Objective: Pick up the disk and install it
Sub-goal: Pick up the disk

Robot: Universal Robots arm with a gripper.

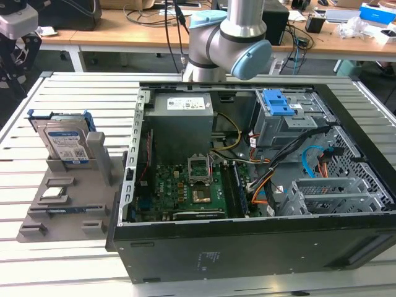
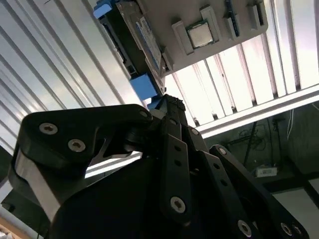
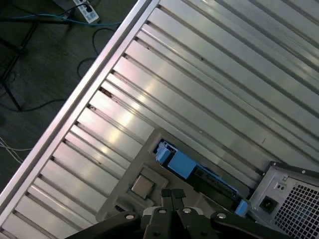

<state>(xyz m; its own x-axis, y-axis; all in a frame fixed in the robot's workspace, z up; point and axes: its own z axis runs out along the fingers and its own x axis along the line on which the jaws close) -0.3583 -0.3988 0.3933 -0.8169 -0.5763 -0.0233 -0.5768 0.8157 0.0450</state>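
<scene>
The disk stands on edge in a grey holder on the slatted table, at the exterior view's left. It is silver with a white-and-blue label and a blue bracket around it. Both wrist views look down on it from well above: the disk's blue bracket shows beyond the fingertips, and in the second its labelled face too. My gripper hangs over the holder, clear of the disk. Its black fingers lie together with nothing between them.
An open computer case fills the table's middle and right, with a blue latch on a grey bay inside. A square processor chip lies on the holder. The arm rises behind the case. The table edge drops to a floor with cables.
</scene>
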